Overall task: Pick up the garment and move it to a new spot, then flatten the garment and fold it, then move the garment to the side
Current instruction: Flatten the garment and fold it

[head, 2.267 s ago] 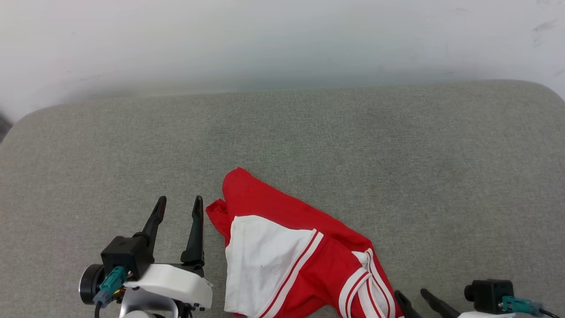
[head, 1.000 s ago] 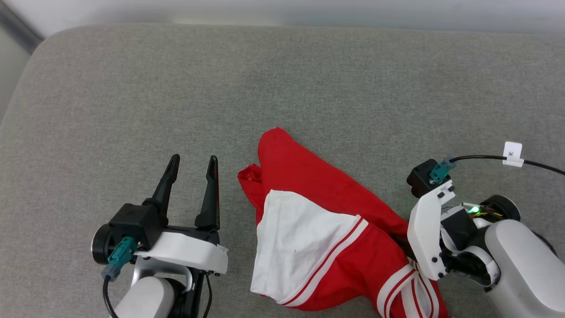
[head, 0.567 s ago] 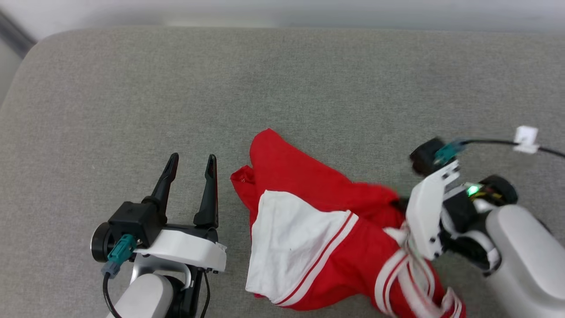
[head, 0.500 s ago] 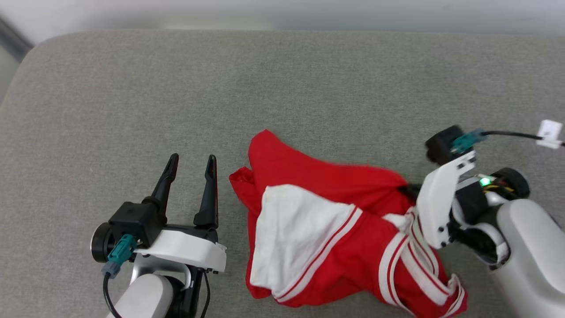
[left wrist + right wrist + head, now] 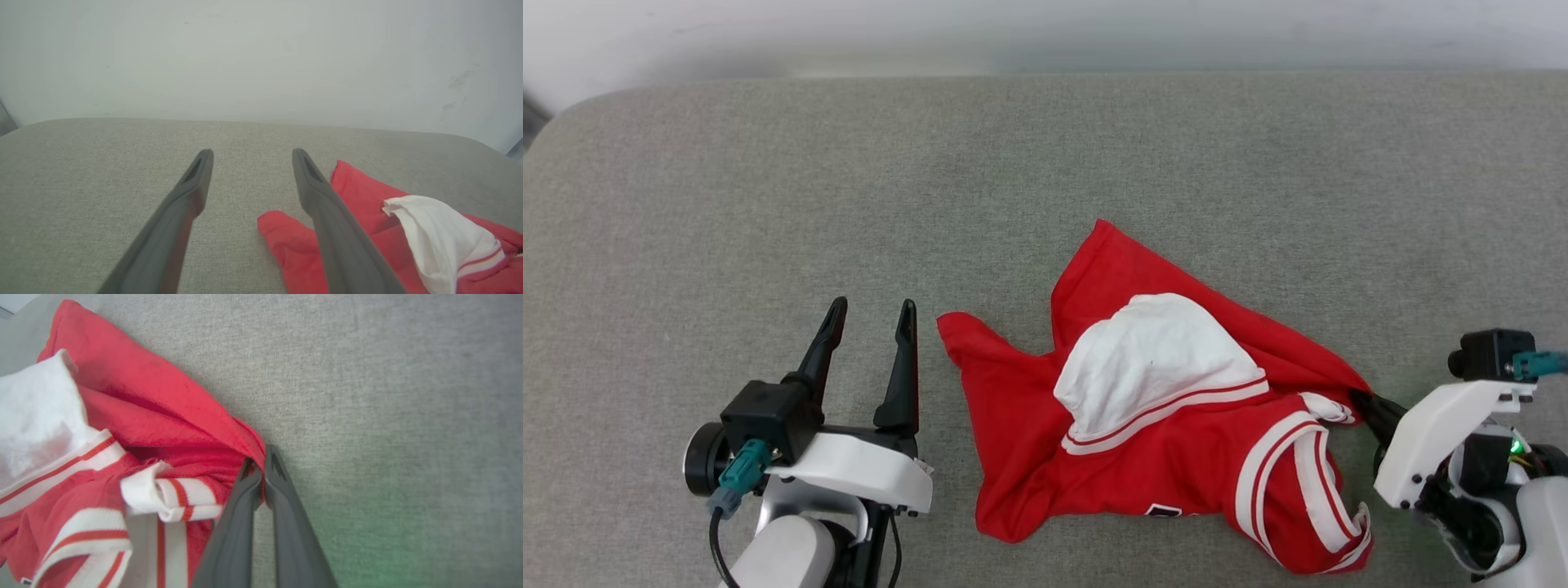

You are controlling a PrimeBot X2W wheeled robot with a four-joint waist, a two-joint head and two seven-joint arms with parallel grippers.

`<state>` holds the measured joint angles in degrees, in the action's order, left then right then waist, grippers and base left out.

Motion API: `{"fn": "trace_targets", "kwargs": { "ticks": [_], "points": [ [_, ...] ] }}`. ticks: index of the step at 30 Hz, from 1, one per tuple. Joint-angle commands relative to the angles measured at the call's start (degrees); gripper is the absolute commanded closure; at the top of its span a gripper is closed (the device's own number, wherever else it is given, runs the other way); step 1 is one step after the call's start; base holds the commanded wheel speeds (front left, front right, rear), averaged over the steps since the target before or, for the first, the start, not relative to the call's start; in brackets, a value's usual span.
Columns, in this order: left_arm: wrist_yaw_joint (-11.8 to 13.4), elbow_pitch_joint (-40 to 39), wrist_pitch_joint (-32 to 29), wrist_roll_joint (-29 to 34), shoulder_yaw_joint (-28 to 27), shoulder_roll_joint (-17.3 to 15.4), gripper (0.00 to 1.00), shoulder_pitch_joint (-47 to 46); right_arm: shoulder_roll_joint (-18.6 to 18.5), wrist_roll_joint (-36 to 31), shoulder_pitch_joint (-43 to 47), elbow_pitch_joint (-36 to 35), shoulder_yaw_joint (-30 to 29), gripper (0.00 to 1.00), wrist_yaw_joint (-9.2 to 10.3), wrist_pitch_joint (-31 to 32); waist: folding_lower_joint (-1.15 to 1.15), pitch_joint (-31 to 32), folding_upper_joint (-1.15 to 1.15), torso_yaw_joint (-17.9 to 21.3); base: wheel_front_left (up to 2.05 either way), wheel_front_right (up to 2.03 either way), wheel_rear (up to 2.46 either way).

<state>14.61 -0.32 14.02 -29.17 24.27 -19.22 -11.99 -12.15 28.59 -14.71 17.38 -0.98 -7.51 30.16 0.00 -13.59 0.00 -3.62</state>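
Right wrist view: our right gripper [image 5: 261, 463] has its two dark fingers [image 5: 239, 526] pressed together on a thin fold of red cloth at the edge of the garment [image 5: 163, 412]. From that pinch the garment spreads away in a rumpled heap, with red body, white sleeve and striped trim bunched over one another. It lies on the grey cushion [image 5: 768, 204] toward its near side, right of centre in the head view. Our left gripper [image 5: 872, 305] hovers just beside the heap's other end, fingers spread wide and empty, touching nothing. We judge the grip slight. Only a small bite of fabric is held, so a quick pull could slip it free or drag the garment into a tighter bunch, since the cushion's weave may catch it.
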Motion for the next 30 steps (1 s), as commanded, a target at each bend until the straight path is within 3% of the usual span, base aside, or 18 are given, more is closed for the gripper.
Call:
{"fn": "trace_targets", "kwargs": {
  "ticks": [1, 3, 4, 8, 14, 23, 30],
  "points": [
    [0.1, -0.1, -0.1, -0.1, -0.1, -0.3, 0.00, 0.7, 0.5, -0.8, 1.1, -0.4, -0.3, 0.00, 0.04, -1.3, 0.00, 0.4, 0.00, 0.3, 0.00, 0.00, 0.00],
    [0.3, -0.1, -0.3, -0.2, -0.1, -0.5, 0.00, 1.1, 0.8, -2.3, 2.3, -1.8, -0.1, 0.00, 0.03, -5.0, 0.00, 0.9, 0.00, 0.6, 0.00, 0.00, 0.00],
    [0.6, 0.0, -0.6, -0.6, -0.3, -0.8, 0.00, 1.8, 1.8, -3.8, 3.9, -3.7, 0.4, 0.00, 0.03, -11.2, 0.00, 1.9, 0.00, 1.2, 0.00, 0.00, 0.00],
    [1.0, -0.1, -1.1, -0.8, -0.4, -1.3, 0.00, 3.0, 2.1, -6.1, 4.3, -6.5, 0.5, 0.00, 0.03, -19.8, 0.00, 3.5, 0.00, 2.1, 0.00, 0.00, 0.00],
    [1.4, -0.2, -2.4, -1.2, 0.0, -2.1, 0.00, 4.1, 2.6, -12.0, 5.8, -10.4, 0.7, 0.00, 0.04, -29.0, 0.00, 5.9, 0.00, 2.7, 0.00, 0.00, 0.00],
    [2.0, -0.7, -5.9, -0.9, 0.3, -4.4, 0.00, 4.7, 6.0, -18.2, 13.8, -19.7, 0.9, 0.00, 0.04, -28.7, 0.00, 8.0, 0.00, 3.8, 0.00, 0.00, 0.00],
    [-0.8, -1.2, -13.6, -2.3, 3.0, -5.5, 0.00, 0.9, 7.6, -18.5, 18.6, -25.9, 2.5, 0.00, 0.04, -26.5, 0.00, 7.4, 0.00, 6.1, 0.00, 0.00, 0.00]
  ]
}}
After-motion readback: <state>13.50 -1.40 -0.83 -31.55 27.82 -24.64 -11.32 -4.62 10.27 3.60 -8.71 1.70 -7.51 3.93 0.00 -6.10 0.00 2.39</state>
